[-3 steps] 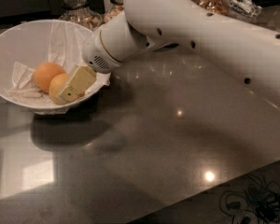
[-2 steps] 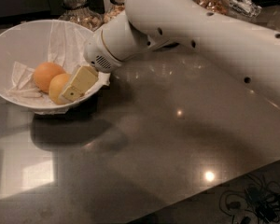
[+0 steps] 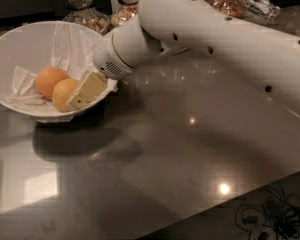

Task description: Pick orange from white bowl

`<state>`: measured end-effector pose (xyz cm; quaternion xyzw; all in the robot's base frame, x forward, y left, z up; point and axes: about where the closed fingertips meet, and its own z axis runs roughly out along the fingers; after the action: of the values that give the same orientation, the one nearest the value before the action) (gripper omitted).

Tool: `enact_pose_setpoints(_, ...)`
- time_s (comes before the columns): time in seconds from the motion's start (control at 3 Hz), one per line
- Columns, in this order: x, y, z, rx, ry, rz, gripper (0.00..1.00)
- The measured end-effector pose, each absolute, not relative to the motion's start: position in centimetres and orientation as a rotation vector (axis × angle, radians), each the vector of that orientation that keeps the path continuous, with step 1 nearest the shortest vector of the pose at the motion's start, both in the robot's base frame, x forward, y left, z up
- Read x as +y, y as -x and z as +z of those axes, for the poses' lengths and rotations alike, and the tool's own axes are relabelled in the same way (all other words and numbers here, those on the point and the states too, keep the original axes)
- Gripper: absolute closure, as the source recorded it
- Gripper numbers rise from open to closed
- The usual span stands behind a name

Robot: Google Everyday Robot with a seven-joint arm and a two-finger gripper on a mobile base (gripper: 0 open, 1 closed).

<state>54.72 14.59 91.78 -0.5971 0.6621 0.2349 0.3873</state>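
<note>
The white bowl [image 3: 20,44], lined with crumpled white napkins, stands at the left of the dark table. Two fruits lie in it side by side. The paler yellow-orange orange [image 3: 63,94] is the nearer one, and the deeper reddish-orange fruit [image 3: 50,80] lies just behind it on the left. My gripper [image 3: 79,98], cream-coloured at the end of the white arm [image 3: 200,29], reaches over the bowl's right rim. It rests against the right side of the orange and hides part of it.
Glass jars of grains [image 3: 85,11] stand in a row behind the bowl and the arm. The glossy dark table [image 3: 180,154] ends at a front edge lower right, with a tangle of cables [image 3: 270,216] on the floor beyond it.
</note>
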Motion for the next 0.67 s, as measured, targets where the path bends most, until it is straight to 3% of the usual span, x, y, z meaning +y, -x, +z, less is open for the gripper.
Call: enact_pose_setpoints(0.67,14.61,-54.82,91.6,1.676,1.51,0.603,0.1)
